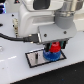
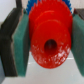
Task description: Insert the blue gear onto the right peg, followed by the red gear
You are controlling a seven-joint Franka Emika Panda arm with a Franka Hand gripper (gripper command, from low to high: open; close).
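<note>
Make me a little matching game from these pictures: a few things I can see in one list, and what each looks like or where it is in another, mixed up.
Things:
1. red gear
2. blue gear
3. plate
4. gripper

Descriptions:
A. white with a black frame, lying on the table
B. jaws shut on a gear
C. held between two pads
D. under the red one, over the plate

Pairs: 1-C, 2-D, 3-A, 4-B

Your gripper (image 1: 52,44) sits low over the plate (image 1: 34,58), red gear (image 1: 54,48) atop blue gear (image 1: 50,56).
</note>
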